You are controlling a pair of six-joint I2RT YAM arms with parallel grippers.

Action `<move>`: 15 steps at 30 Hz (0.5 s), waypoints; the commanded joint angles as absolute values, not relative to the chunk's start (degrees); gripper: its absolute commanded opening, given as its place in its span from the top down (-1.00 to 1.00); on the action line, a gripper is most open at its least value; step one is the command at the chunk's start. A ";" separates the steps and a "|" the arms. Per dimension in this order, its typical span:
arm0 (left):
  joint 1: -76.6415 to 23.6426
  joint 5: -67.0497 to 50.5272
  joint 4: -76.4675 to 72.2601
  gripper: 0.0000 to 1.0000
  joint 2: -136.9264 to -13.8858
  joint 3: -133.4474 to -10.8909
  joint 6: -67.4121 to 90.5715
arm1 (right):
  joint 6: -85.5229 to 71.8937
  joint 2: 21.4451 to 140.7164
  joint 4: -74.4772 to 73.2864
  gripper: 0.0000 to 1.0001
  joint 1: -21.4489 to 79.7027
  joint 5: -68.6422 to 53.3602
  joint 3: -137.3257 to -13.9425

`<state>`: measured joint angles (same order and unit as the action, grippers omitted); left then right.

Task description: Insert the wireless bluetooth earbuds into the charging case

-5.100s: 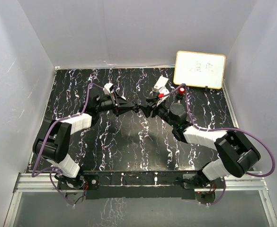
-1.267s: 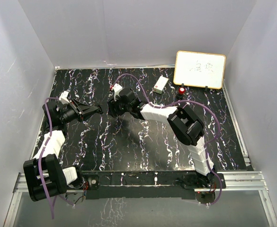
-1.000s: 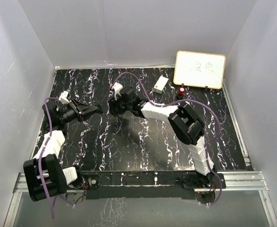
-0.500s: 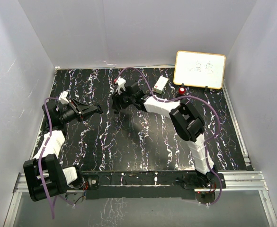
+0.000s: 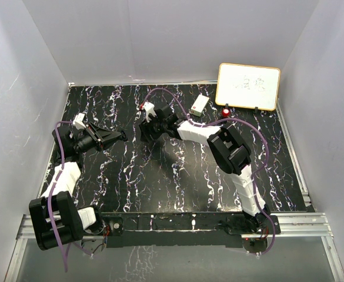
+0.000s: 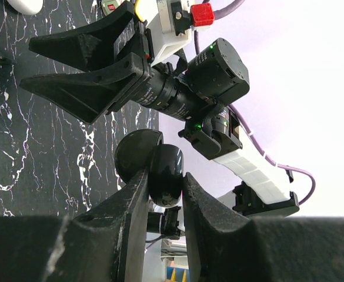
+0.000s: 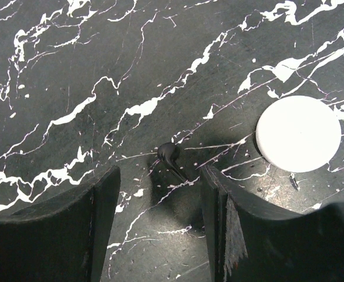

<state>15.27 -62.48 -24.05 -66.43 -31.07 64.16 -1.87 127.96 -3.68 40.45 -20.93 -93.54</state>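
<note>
My left gripper (image 6: 164,171) is shut on a round black charging case (image 6: 163,176), hinged open and held above the table; in the top view it (image 5: 119,136) is at the left, pointing right. My right gripper (image 7: 160,173) is open and points down at the table, in the top view (image 5: 148,131) just right of the left one. One black earbud (image 7: 170,155) lies on the marble between and just beyond its fingertips, touching neither. A round white puck (image 7: 299,133) lies to its right. No other earbuds show.
A whiteboard (image 5: 248,86) leans at the back right, with a small white box (image 5: 199,104) and a red-topped object (image 5: 226,111) in front of it. The right arm (image 5: 201,132) stretches across the middle of the black marble table (image 5: 177,176). White walls enclose three sides.
Five seconds ago both grippers met at the table's middle. Since then the left arm drew back left and has held still; the right gripper has moved left and down close to the table.
</note>
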 commanded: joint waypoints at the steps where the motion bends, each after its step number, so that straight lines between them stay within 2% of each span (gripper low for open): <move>1: 15.66 -64.50 -24.51 1.00 -65.75 -31.99 65.59 | 1.04 129.22 -4.01 -0.09 40.50 -22.04 -97.31; 15: 15.78 -64.59 -24.11 1.00 -66.15 -32.93 65.62 | 4.36 132.72 -6.97 -0.08 40.89 -21.67 -101.45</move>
<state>15.27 -62.48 -24.05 -66.59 -31.07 64.16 2.42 132.22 -6.74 40.49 -21.43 -97.91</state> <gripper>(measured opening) 0.248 0.543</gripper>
